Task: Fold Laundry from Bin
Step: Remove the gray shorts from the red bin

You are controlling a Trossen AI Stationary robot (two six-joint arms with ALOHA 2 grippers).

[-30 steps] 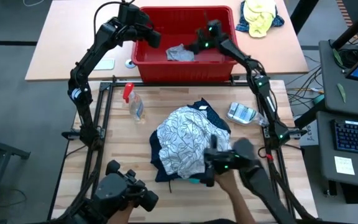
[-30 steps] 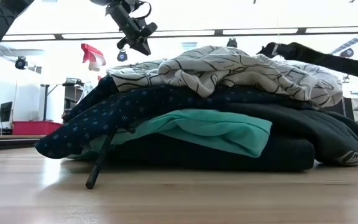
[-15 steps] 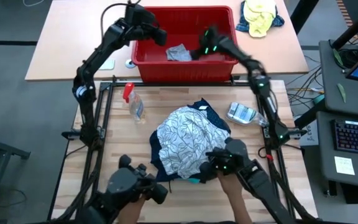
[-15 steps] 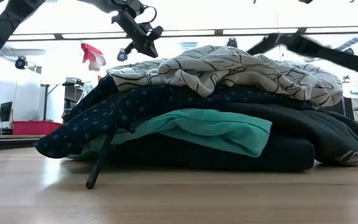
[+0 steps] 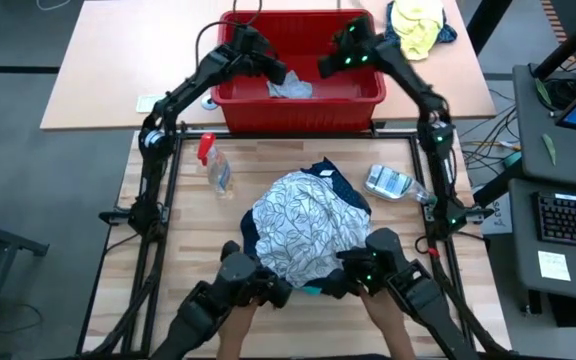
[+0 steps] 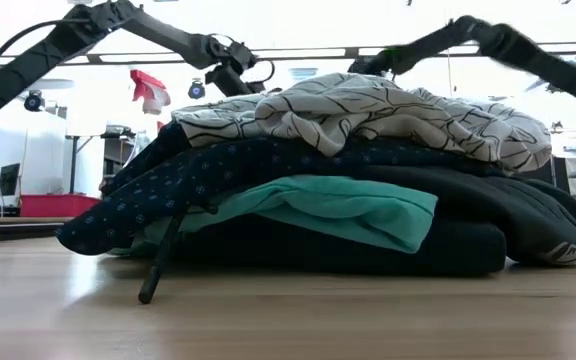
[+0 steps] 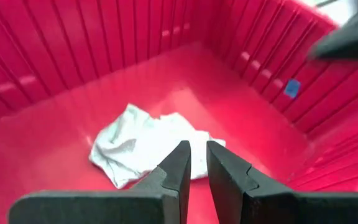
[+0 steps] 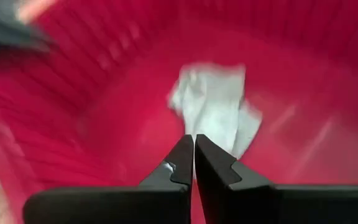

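Both my claws hang over the red bin [image 5: 303, 98] at the frame's top, left claw [image 7: 194, 163] barely parted, right claw [image 8: 194, 155] clenched, both empty. The light grey garment [image 7: 143, 144] lies inside; next I must spread, descend, pinch it.

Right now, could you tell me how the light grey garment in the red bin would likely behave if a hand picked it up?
The light grey garment lies crumpled with soft folds on the floor of the red bin, so it would probably hang floppy and unfold when lifted. It looks thin, so likely light. A pinch may catch only one layer.
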